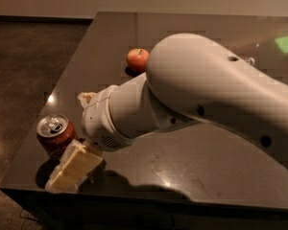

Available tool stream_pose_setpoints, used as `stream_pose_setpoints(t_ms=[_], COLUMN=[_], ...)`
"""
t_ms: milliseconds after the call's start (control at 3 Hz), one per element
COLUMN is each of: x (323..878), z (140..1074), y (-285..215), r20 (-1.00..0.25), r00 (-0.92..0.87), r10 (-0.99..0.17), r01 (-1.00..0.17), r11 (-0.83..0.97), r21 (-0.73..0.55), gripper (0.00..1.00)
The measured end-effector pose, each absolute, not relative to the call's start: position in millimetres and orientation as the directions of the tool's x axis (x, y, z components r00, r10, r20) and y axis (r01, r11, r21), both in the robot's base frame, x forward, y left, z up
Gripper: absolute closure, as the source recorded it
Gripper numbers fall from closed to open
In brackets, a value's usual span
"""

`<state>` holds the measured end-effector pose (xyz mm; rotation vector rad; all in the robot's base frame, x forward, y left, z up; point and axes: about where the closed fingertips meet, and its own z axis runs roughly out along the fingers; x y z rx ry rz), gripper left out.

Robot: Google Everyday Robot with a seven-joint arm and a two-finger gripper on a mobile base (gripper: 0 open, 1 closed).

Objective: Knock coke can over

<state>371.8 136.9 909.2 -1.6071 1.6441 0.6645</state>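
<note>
The coke can (pixel 54 134) is a red can with a silver top. It stands upright near the front left corner of the dark table (pixel 192 176). My gripper (pixel 70 141) is right beside the can on its right. One cream finger (pixel 75 166) is held well above the table at the can's front right, in front of its lower part in the view. The other finger (pixel 86 98) shows behind the can. The fingers stand apart, open, and hold nothing. My large white arm (pixel 206 95) covers the middle and right of the table.
A red apple (pixel 138 59) sits further back on the table, behind the arm. The table's left edge and front edge (pixel 134 195) run close to the can. The floor lies beyond on the left.
</note>
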Motion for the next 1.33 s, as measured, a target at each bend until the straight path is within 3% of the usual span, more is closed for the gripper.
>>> stream_pose_setpoints(t_ms=[333, 667, 1333], x=[375.8, 382.1, 391.3], z=[905.9, 903.5, 906.2], y=[153.1, 161.9, 162.3], r20=[-0.794, -0.792, -0.791], r00=[0.044, 0.033, 0.017], r10=[-0.606, -0.61, -0.612], r01=[-0.988, -0.989, -0.99], r11=[0.089, 0.094, 0.101], r21=[-0.123, -0.114, -0.1], gripper=[0.0, 0.17, 0.64])
